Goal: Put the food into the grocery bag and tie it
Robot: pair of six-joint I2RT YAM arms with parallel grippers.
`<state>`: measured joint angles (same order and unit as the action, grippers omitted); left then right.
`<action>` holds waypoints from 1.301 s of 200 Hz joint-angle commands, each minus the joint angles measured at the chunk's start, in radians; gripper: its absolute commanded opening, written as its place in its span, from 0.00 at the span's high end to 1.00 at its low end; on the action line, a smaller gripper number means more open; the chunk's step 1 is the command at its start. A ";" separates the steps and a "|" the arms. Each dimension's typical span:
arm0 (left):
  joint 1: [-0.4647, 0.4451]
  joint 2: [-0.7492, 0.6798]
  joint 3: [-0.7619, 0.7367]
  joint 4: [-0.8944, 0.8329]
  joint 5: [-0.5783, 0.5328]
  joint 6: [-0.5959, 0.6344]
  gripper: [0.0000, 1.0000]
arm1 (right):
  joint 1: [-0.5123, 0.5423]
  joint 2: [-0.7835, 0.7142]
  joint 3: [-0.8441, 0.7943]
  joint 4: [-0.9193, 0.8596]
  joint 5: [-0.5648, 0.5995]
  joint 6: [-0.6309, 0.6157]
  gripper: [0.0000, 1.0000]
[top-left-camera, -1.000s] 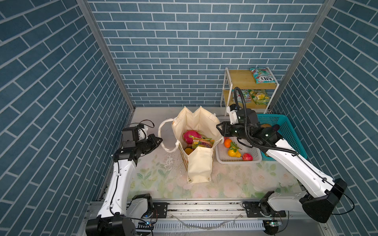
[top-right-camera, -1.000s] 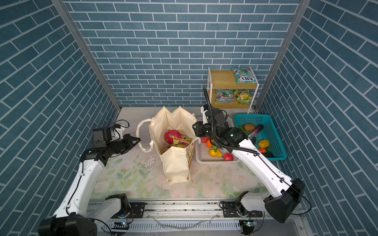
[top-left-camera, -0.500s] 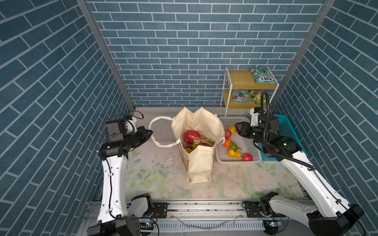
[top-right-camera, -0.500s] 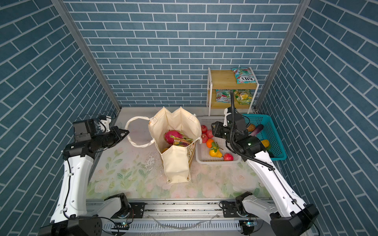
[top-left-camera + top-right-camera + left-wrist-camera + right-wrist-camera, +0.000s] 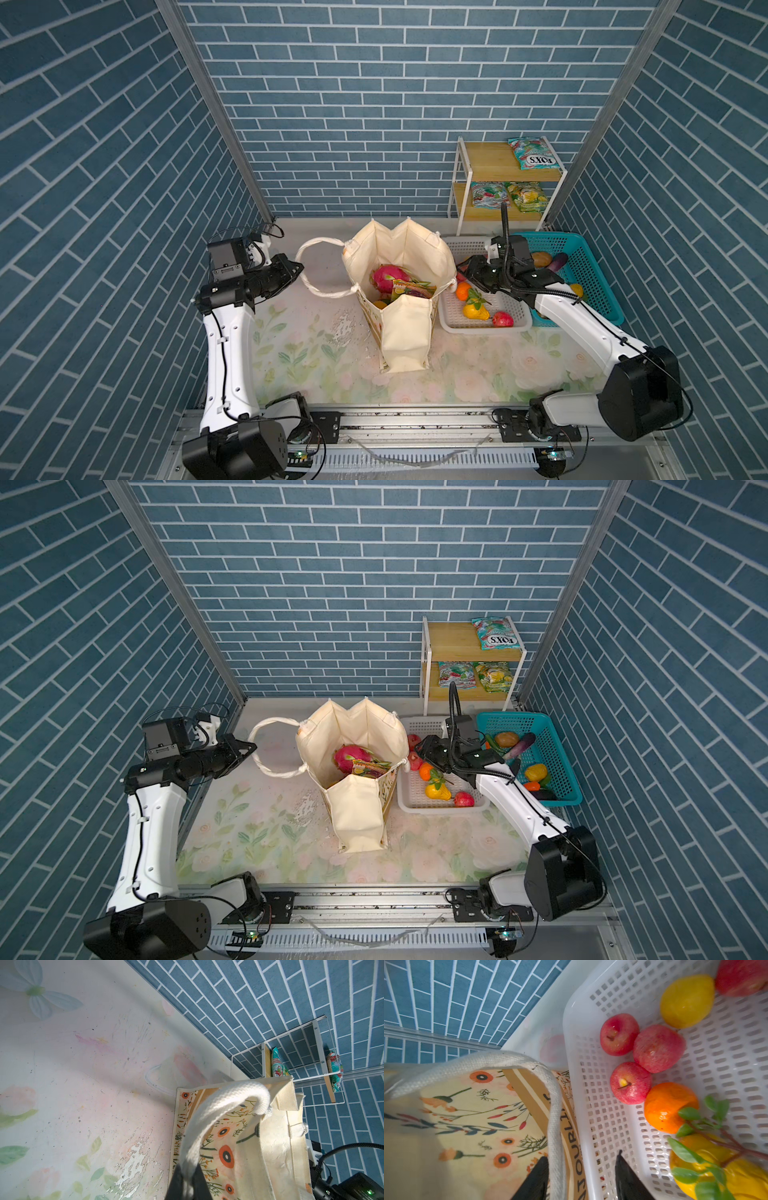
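Firmly, left gripper (image 5: 188, 1169) pinches the woven rope handle (image 5: 218, 1101) of the canvas bag (image 5: 405, 336); right gripper (image 5: 582, 1155) gapes

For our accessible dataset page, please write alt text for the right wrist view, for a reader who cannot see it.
The right gripper stands open; between its two black fingers show the white rope handle of the floral grocery bag and the rim of a white basket. In the basket lie four red apples, an orange and yellow fruits.
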<state>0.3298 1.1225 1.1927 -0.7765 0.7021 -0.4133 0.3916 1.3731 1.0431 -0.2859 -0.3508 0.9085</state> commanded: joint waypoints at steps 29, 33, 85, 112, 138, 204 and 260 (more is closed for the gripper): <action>0.008 0.002 0.013 0.022 0.017 0.010 1.00 | 0.012 0.094 0.006 0.146 -0.141 0.069 0.52; 0.008 0.003 0.012 0.022 0.016 0.011 1.00 | 0.015 0.102 0.010 0.142 -0.143 0.062 0.52; 0.009 0.000 -0.001 0.028 0.016 0.012 1.00 | 0.055 0.181 0.034 0.137 -0.177 0.038 0.52; 0.008 -0.001 -0.002 0.029 0.019 0.012 1.00 | 0.062 0.207 0.040 0.139 -0.176 0.033 0.64; 0.009 -0.002 0.002 0.026 0.023 0.015 1.00 | 0.060 0.173 0.043 0.116 -0.138 0.013 0.86; 0.017 -0.009 0.036 0.001 0.025 0.031 1.00 | -0.029 -0.126 0.020 -0.030 0.009 -0.111 1.00; 0.019 -0.025 0.061 -0.004 0.035 0.026 1.00 | -0.059 -0.252 0.042 -0.030 -0.057 -0.172 1.00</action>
<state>0.3420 1.1213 1.2152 -0.7738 0.7197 -0.4004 0.3355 1.1397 1.0576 -0.2867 -0.3679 0.7910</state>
